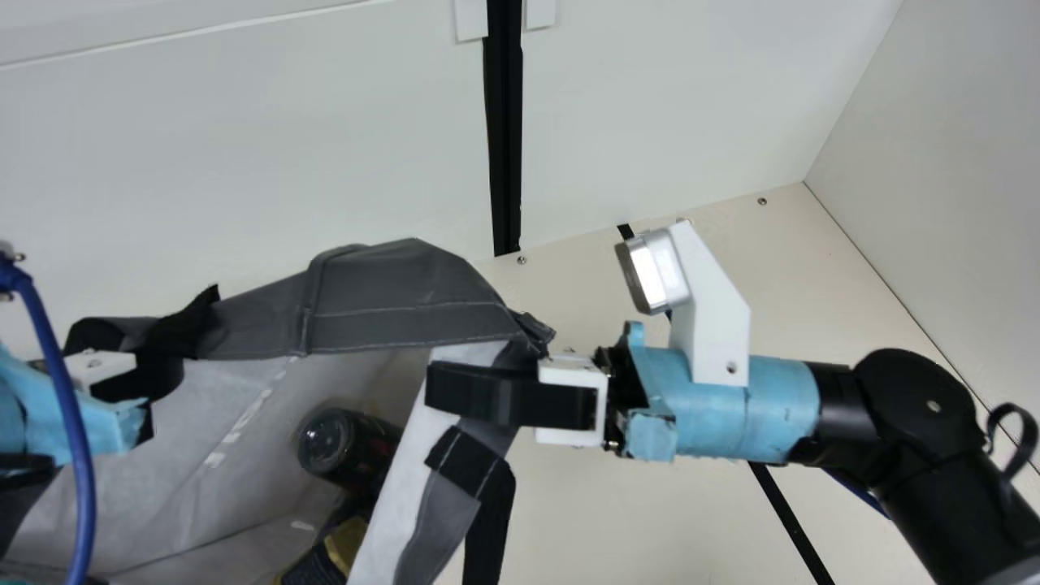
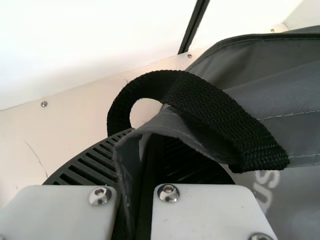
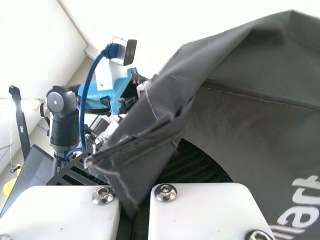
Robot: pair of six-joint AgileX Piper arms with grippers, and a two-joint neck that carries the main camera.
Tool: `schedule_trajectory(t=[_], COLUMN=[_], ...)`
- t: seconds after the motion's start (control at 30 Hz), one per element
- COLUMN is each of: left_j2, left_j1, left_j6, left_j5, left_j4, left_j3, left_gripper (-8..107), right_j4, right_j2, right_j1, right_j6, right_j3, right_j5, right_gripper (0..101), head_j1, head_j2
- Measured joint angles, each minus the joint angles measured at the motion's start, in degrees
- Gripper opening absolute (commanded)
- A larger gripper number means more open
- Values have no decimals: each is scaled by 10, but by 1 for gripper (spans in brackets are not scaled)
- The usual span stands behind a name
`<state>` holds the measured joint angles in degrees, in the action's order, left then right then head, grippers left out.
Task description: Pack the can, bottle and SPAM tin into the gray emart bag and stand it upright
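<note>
Pinching the gray bag (image 1: 390,313) at either end of its open rim, with the left tool (image 1: 166,357) closed down to the cloth's thickness and with the right tool (image 1: 439,392) not quite as far closed. Visible inside: a dark cylinder (image 1: 327,443), near a dark item with a gold patch (image 1: 329,556). Impossible to match surely to can, bottle or tin.

Cream table (image 1: 585,512) with black strip (image 1: 790,524), white wall panels (image 1: 244,162) behind it, dark vertical channel (image 1: 504,146) between them, two white tabs (image 1: 471,19) at its top. Right wrist view: dark flat panel (image 3: 34,172), yellow item (image 3: 8,187) near it, identity unclear.
</note>
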<state>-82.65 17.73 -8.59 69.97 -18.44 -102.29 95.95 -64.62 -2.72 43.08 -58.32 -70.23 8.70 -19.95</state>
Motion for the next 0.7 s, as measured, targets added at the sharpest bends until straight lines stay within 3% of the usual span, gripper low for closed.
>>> schedule_trajectory(t=[0.5, 0.7], left_j2=[60, 71], left_j1=[46, 68], left_j6=[-17, -4], left_j5=[0, -1], left_j4=[-2, -6], left_j3=[17, 22], left_gripper=[-8, -8], right_j4=[-25, -72], right_j2=[125, 161], right_j1=[-61, -77], right_j6=[-119, -184], right_j3=[-11, -33], right_j5=[-2, -2], right_gripper=[0, 0], head_j1=[0, 0], head_j2=[1, 0])
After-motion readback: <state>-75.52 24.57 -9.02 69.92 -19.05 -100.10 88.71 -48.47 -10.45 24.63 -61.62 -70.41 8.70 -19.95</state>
